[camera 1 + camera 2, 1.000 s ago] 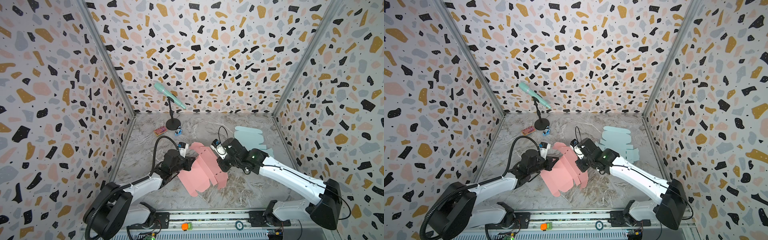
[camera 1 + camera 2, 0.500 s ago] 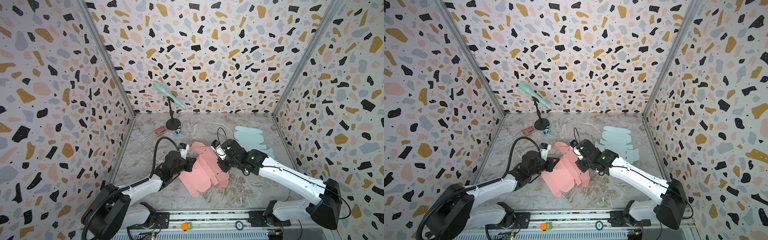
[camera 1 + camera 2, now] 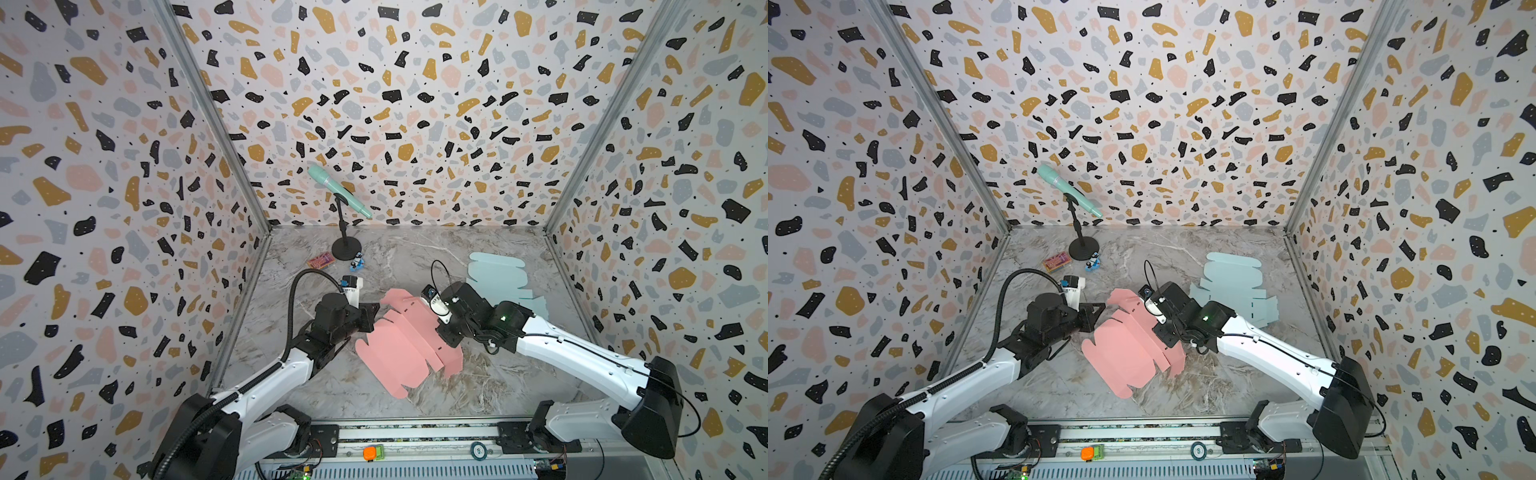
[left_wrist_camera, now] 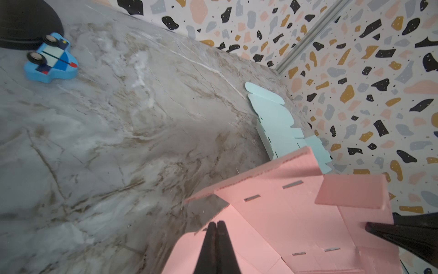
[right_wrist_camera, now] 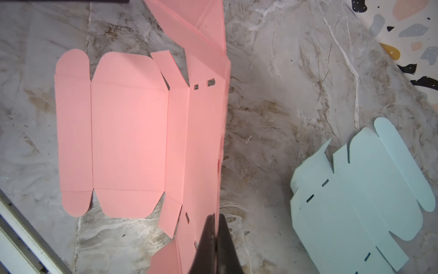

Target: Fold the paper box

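Flat pink die-cut cardboard box blank (image 3: 399, 345) lies at lower centre of both top views, its far panels partly raised. Left gripper (image 4: 216, 224) and right gripper (image 5: 216, 217), the left clenched empty, the right pinching its edge, flank it. Best to pin the base while pushing along the crease.

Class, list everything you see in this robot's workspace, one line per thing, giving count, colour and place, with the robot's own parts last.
pink paper box: one, pink, unfolded blank mid table, some panels raised
pale blue box blank: one, pale blue, flat, back right of the table
microphone: one, teal, on a black stand, back left
toy car: one, blue, beside the stand's base
packet: one, pink and orange, left of the stand's base
table: one, grey marble
walls: three, terrazzo pattern, around the table
left gripper: one, black, shut, at the pink box's left edge
right gripper: one, black, shut, at its right edge
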